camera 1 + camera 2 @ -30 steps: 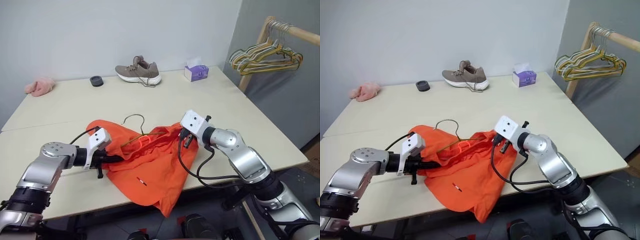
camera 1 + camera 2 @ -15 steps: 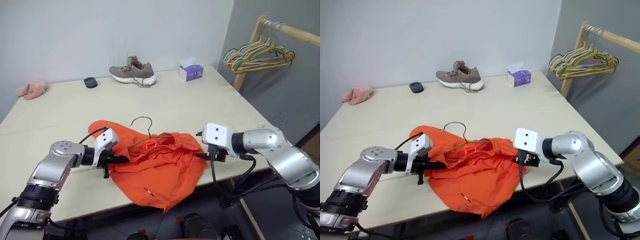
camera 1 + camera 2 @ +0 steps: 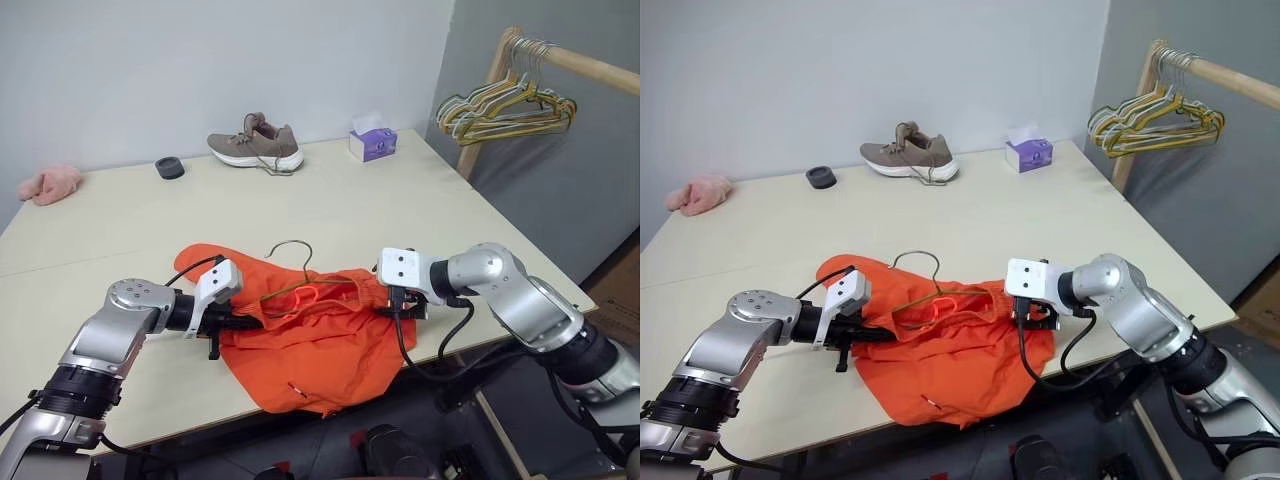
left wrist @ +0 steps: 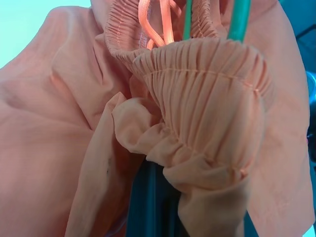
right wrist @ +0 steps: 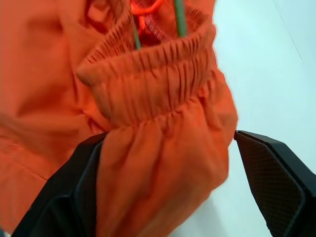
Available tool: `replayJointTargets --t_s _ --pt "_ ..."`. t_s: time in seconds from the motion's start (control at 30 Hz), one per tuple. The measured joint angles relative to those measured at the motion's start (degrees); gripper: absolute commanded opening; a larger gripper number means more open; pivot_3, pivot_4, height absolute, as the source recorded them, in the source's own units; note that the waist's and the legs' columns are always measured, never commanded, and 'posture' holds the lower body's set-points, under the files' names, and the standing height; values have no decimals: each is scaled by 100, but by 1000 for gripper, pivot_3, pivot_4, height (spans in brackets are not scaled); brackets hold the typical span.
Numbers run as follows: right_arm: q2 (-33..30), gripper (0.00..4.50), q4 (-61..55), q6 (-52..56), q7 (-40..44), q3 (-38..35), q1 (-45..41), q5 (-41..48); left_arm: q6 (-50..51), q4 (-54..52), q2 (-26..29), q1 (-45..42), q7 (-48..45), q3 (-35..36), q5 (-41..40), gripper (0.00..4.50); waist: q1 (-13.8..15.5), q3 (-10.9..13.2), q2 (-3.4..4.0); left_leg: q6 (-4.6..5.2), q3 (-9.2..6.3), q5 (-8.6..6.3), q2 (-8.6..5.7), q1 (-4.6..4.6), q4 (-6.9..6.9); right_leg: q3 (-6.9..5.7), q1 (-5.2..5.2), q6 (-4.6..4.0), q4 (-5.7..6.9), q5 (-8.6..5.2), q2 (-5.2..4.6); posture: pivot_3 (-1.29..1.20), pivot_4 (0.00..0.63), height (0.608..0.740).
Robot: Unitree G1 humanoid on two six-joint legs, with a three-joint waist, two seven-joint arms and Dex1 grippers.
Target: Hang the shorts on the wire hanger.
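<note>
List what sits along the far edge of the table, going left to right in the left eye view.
Pink cloth → small black round thing → brown sneaker → purple tissue box.

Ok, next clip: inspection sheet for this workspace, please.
Surface: beige table, shorts overhang its near edge.
Job's things: orange shorts bunched; wire hanger threaded in the waistband, hook sticking out.
Clutter: sneaker, tissue box, black puck, pink cloth.
End effectors: left end effector shut on shorts; right end effector open, straddling the waistband.
Cables: black cable looping from right wrist.
Surroundings: rail with hangers.
</note>
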Motion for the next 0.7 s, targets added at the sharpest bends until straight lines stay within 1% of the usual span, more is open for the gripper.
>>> replayJointTargets --t_s 0.07,0.1,0.27,0.37,0.4,0.57,0.6,0.67,0.7 --pt "125 3496 252 -45 165 44 -50 -31 -12 -41 1 1 -6 -2 13 0 11 0 1 0 0 0 0 0 0 1 0 0 0 0 0 -275 0 740" --pt "172 3195 393 -73 291 87 -113 -37 -12 -71 1 4 -5 -3 22 0 15 0 1 0 1 0 0 0 0 1 0 0 1 0 0 -267 0 740" --pt "332 1479 787 -313 629 175 -284 -113 -34 -238 3 69 1 -3 46 0 31 0 1 0 -4 0 0 2 1 -1 2 0 3 0 0 -258 0 740" --pt "374 314 835 -332 764 178 -284 -114 -131 -275 3 121 17 -3 92 0 47 0 1 0 -3 0 0 1 1 -1 2 0 3 0 0 -258 0 740" --pt "378 69 835 -332 788 178 -284 -114 -157 -287 3 123 27 -3 103 0 50 0 1 0 -3 0 0 2 2 -1 2 0 3 0 0 -259 0 740" --pt "379 25 822 -295 908 172 -282 -110 -245 -296 -4 139 30 4 117 0 50 0 1 0 -4 0 0 2 2 -1 3 0 4 1 0 -259 0 740" --pt "374 0 804 -238 907 163 -278 -108 -237 -292 -35 138 70 21 111 546 52 0 1 0 -4 0 0 2 2 -1 3 0 5 1 0 -259 0 740" --pt "353 0 767 -92 904 93 -233 -82 -221 -263 -174 107 179 101 68 1036 62 -1 0 0 -5 0 0 2 4 -2 4 0 5 1 0 -255 0 740" --pt "346 0 723 -38 903 41 -200 -45 -212 -254 -210 103 226 144 46 1356 65 -1 0 0 -4 0 0 2 4 -1 4 1 5 1 0 -254 0 740"
